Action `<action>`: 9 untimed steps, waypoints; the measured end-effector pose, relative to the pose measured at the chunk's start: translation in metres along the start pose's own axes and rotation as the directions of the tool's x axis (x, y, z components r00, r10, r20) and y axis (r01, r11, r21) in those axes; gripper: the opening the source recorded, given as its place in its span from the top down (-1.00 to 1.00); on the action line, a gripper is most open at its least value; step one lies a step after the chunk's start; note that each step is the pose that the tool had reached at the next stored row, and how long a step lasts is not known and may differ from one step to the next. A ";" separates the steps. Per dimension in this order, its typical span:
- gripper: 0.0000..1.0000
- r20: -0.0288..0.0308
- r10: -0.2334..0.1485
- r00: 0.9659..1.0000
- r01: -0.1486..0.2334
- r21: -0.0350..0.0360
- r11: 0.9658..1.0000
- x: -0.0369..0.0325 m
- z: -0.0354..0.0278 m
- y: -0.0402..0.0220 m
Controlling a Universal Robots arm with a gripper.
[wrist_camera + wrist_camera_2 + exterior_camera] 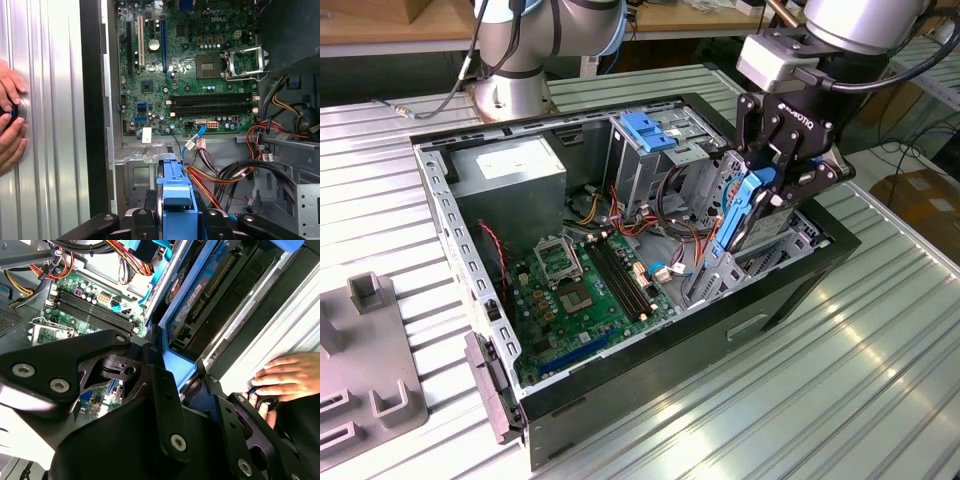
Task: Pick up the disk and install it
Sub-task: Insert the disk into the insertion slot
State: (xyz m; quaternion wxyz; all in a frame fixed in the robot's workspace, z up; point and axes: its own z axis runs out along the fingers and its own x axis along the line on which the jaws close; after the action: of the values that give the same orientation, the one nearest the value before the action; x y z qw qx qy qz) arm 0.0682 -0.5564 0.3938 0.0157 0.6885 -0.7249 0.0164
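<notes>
Exterior view: the black multi-link end effector is clenched on the flat grey-metal disk in its bright blue plastic carrier rail. The disk stands on edge, tilted, over the drive bay at the exterior view's right end of the open black-and-grey computer case. Its lower end is down among the bay's metal rails; can't tell if it's seated. The green motherboard lies flat in the case bottom. The grey power-supply box with white sticker sits in the far corner toward the exterior view's left. The blue plastic bracket tops the tall metal cage, just beyond the disk. The case sits on the ribbed silver tabletop. A grey fixture block is at the exterior view's left, well apart from the case.

Second wrist view: end effector with a black finger on either side of the blue rail. The disk runs away from the camera, circuit-board side showing, alongside the dark case wall. The motherboard is beyond it, with red and yellow cables further off. A person's hand rests on the tabletop outside the case.

First wrist view: end effector grips the rail, with the disk edge-on between its fingers, near the grey bay floor. The motherboard is further in, and the cable bundle is beside the disk. A hand is on the tabletop, its fingers on a small dark object; can't tell what it is.
</notes>
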 end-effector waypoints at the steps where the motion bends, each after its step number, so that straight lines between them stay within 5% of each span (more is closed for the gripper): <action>1: 0.26 0.000 0.000 1.000 0.000 0.000 1.000 0.0000 0.0007 0.0000; 9: 0.26 0.000 0.000 1.000 0.000 0.000 1.000 -0.0004 0.0086 0.0000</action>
State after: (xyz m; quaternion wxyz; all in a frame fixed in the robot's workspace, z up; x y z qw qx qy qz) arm 0.0682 -0.5565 0.3852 0.0156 0.6885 -0.7249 0.0164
